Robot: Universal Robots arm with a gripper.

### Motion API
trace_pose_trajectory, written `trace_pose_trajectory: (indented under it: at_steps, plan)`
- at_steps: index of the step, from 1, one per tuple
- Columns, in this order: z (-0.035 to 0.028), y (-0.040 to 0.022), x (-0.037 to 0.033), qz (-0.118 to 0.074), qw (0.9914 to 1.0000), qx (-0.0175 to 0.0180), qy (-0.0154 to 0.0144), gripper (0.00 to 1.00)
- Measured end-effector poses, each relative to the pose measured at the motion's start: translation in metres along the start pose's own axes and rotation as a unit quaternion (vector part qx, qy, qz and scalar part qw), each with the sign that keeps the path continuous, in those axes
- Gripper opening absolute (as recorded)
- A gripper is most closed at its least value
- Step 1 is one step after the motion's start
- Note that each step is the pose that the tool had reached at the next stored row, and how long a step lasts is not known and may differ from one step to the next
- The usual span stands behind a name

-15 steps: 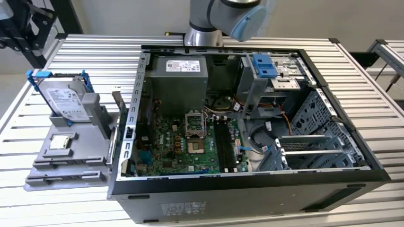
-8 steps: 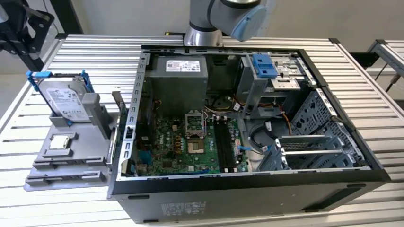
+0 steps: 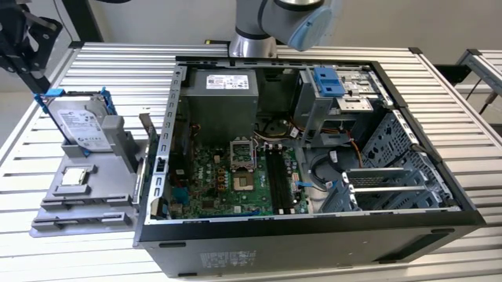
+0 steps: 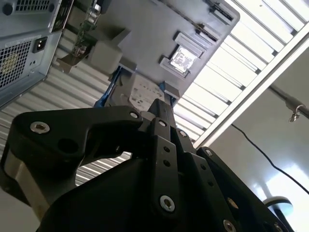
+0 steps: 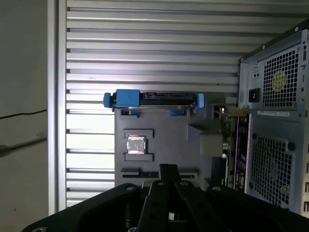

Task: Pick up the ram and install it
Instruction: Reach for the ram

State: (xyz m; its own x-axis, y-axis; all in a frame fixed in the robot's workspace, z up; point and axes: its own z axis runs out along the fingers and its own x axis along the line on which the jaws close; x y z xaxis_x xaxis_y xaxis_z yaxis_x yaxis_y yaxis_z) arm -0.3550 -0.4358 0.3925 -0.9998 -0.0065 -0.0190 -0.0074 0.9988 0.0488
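My gripper hangs at the exterior view's far left, above a grey holder tray that lies beside the open computer case. In both wrist views its black fingers meet at one tip, shut, with nothing seen between them. That tip hovers over the tray. The ram is hidden; I cannot make it out on the tray. Inside the case, the motherboard's long black memory slots run beside the processor socket.
The tray also carries a hard drive in a blue caddy, a square chip and an upright card at its case-side edge. Everything rests on a slatted aluminium table. The arm's base stands behind the case.
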Motion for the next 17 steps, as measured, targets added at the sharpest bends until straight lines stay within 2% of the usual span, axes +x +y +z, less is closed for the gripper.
trace_pose_trajectory:
  at_steps: [3,17]
  plan:
    - [-0.0002,-0.0039,0.0007,0.0,1.0,0.0,0.0,0.0]
    - [-0.0014,-0.0297,0.0057,0.0,1.0,0.0,0.0,0.0]
